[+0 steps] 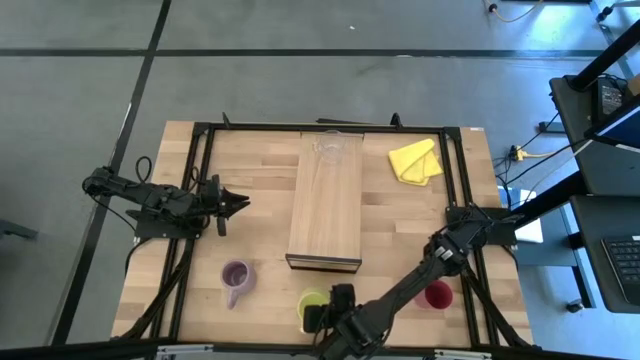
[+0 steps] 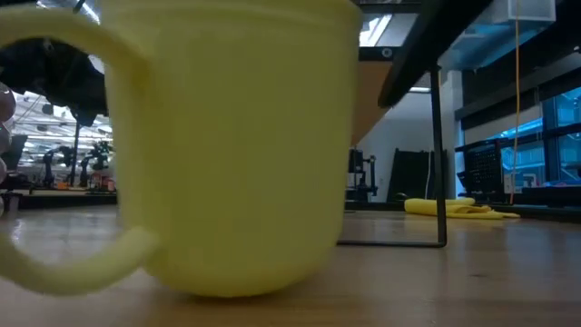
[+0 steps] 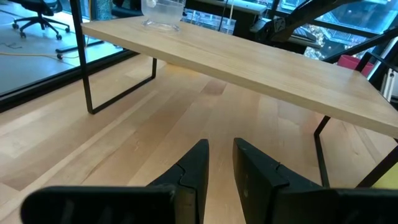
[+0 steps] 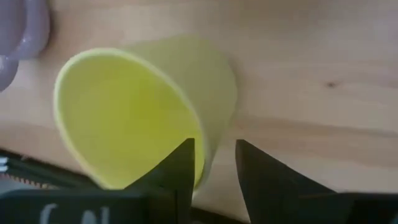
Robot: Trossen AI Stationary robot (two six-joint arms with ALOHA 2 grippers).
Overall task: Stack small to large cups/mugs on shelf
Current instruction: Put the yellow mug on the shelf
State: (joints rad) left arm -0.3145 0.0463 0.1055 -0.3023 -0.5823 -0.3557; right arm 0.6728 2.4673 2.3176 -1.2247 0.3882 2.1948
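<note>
1. The right gripper (image 4: 211, 165) is reaching down at the near edge of the pale wooden bench (image 1: 260, 240), with its two dark fingers straddling the rim wall of the yellow-green handled mug (image 4: 137, 112); one finger is sitting inside the mug, the other outside. The fingers are standing narrowly apart around the wall; whether they are already pinching it cannot be told.
2. Judging by this, the step in hand is picking up the yellow-green mug. The next move is calling for a firm squeeze on the wall, a lift, and a carry to the long light-wood plank shelf (image 1: 325, 205) at the bench's middle.
3. The left gripper (image 1: 240, 203) is waiting near the bench's left edge, its fingers slightly apart and holding nothing.
4. The clear glass cup (image 1: 330, 148) is standing on the shelf's far end. The purple handled mug (image 1: 236, 278) is sitting near the near-left corner, the red handleless cup (image 1: 438, 294) near the near-right corner.
5. The yellow-green mug is showing empty inside; the other cups' contents cannot be told.
6. A crumpled yellow cloth (image 1: 415, 161) is lying near the far-right corner.
</note>
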